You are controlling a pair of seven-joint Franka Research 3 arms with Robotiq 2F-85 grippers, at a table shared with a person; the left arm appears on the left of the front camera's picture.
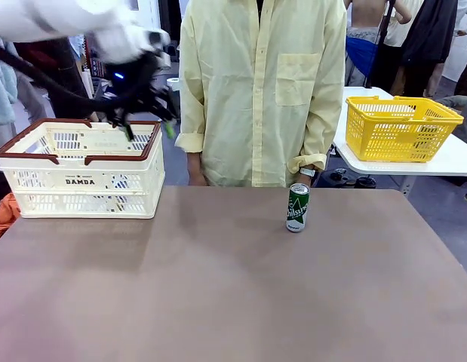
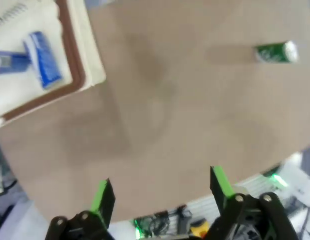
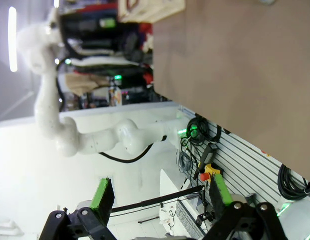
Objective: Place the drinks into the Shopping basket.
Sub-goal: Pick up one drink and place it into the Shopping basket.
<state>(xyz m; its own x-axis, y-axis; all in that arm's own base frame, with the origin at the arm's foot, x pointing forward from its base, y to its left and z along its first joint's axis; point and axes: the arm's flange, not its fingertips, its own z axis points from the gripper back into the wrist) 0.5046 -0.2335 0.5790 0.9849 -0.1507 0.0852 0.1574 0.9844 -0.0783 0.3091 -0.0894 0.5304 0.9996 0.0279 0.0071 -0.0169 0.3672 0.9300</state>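
the brown table [image 1: 218, 294] takes up most of your front view, and a person [image 1: 259, 90] in a pale yellow shirt stands at its far edge, near the middle. your left arm [image 1: 59, 19] comes in from the upper left. the cream-white shopping basket [image 1: 82, 181] with the brown rim sits on the table at the far left, close beside the person. a yellow basket [image 1: 399, 128] stands on a white side table [image 1: 452, 162] beyond the far right corner.

your left gripper [image 1: 150, 121] hangs above the far right corner of the shopping basket. in its own wrist view the left gripper [image 2: 162, 192] is released, its green pads spread wide with nothing between them. your right gripper [image 3: 160, 192] is also released, holding nothing, and is off the table's near edge.

the green can [image 1: 297, 207] stands upright on the table, right of the middle, near the far edge and just in front of the person. nothing touches it. a blue can [image 2: 44, 60] lies on its side inside the shopping basket, near the rim. a second bluish shape lies beside it, too blurred to tell what it is.
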